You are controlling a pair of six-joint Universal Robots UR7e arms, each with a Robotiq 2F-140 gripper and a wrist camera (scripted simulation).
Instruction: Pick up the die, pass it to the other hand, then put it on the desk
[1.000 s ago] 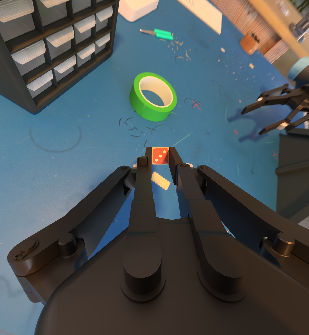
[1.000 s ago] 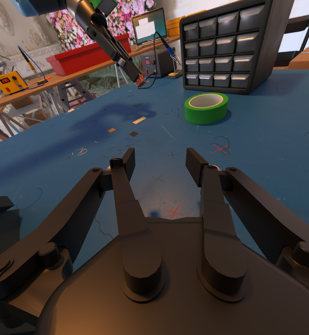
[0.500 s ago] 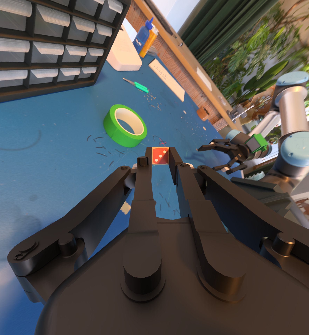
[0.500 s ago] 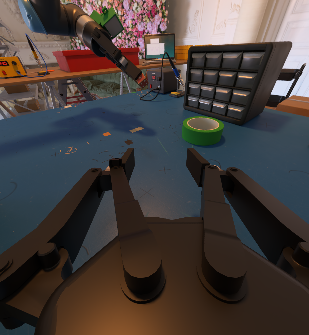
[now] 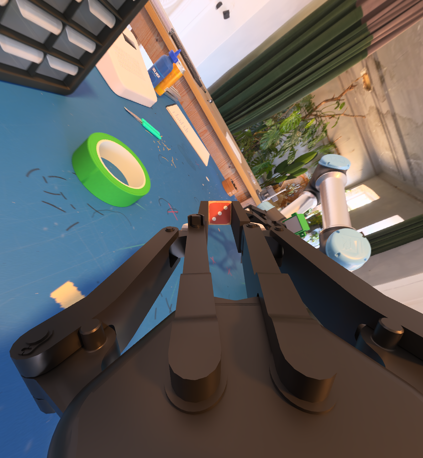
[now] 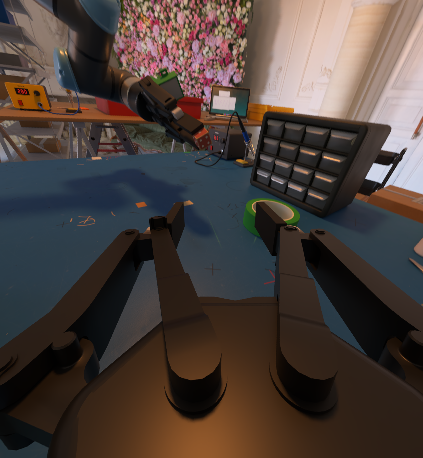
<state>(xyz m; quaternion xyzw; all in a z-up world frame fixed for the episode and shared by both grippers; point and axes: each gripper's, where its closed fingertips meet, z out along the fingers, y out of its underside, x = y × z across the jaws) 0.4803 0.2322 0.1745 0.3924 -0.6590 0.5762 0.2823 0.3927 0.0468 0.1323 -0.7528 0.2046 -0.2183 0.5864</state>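
Observation:
The red die (image 5: 219, 213) with white pips is clamped between the fingertips of my left gripper (image 5: 219, 215), held well above the blue desk (image 5: 32, 247). In the right wrist view the same die (image 6: 203, 140) shows at the tip of the left arm, high over the far side of the desk. My right gripper (image 6: 219, 223) is open and empty above the desk, some way from the die. In the left wrist view the right gripper is mostly hidden behind my left fingers; its arm (image 5: 334, 198) and a part of the gripper show.
A green tape roll (image 5: 110, 169) lies on the desk, also in the right wrist view (image 6: 271, 214). A black drawer cabinet (image 6: 312, 158) stands behind it. A white box (image 5: 126, 71), green-handled tool (image 5: 147, 124), bottles (image 5: 165, 71) and a soldering station (image 6: 227, 145) line the desk's edges.
My left gripper has lifted and tilted up with the die, now pointing toward the right arm. My right gripper has risen and tilted up too; the die appears closer to it.

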